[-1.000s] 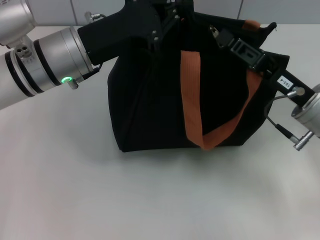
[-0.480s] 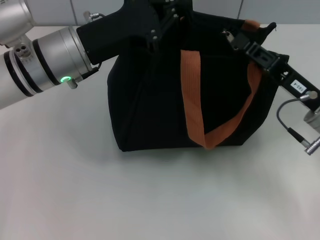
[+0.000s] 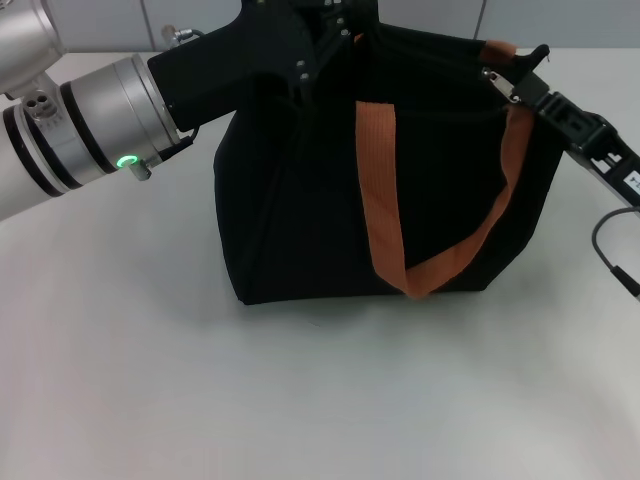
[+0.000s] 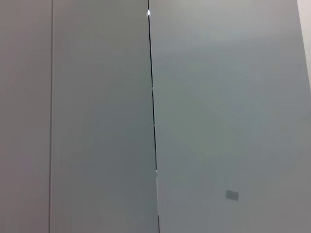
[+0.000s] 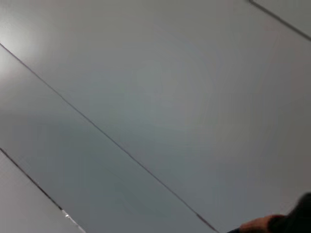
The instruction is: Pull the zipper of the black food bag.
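The black food bag (image 3: 300, 200) stands on the table in the head view, with an orange strap (image 3: 378, 190) hanging down its front. My left gripper (image 3: 335, 30) reaches in from the left and is shut on the bag's upper left edge. My right gripper (image 3: 505, 82) is at the bag's upper right corner, shut on the small silver zipper (image 3: 492, 74). The second orange strap (image 3: 497, 47) shows just behind it. The right wrist view shows only a bit of orange strap (image 5: 260, 224) at its edge. The left wrist view shows no bag.
The bag stands on a light grey table (image 3: 300, 400). A grey panelled wall (image 3: 560, 20) runs behind it and fills the left wrist view (image 4: 218, 97). A cable (image 3: 610, 250) hangs from my right arm beside the bag.
My right gripper has moved to the right along the bag's top edge, taking the silver zipper pull from the middle to the right corner. The left arm has barely moved.
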Controlling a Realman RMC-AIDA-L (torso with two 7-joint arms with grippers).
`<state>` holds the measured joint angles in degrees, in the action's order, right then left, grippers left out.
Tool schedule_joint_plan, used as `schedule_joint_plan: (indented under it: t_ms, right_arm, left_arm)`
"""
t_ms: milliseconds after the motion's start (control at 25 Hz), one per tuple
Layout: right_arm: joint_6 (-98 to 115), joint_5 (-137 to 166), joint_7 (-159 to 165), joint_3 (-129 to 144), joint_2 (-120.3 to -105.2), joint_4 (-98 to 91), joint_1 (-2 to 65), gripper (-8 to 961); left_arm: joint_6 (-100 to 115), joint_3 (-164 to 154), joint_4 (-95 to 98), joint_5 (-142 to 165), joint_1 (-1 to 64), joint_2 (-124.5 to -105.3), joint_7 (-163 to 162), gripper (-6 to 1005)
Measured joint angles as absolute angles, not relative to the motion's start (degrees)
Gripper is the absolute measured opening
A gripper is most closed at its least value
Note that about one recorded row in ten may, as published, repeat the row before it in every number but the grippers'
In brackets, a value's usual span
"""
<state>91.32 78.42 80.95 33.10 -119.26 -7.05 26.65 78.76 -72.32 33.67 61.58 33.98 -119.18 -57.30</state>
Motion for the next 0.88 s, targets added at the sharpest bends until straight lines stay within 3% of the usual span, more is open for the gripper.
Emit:
schedule_joint_plan:
  t_ms: [880]
  right_arm:
    - [95.94,78.56,76.54,30.44,-119.36,-8.71,24.27,4]
  left_arm:
    - [78.93,-72.77,33.7,61.44,33.64,-119.18,-57.57,40]
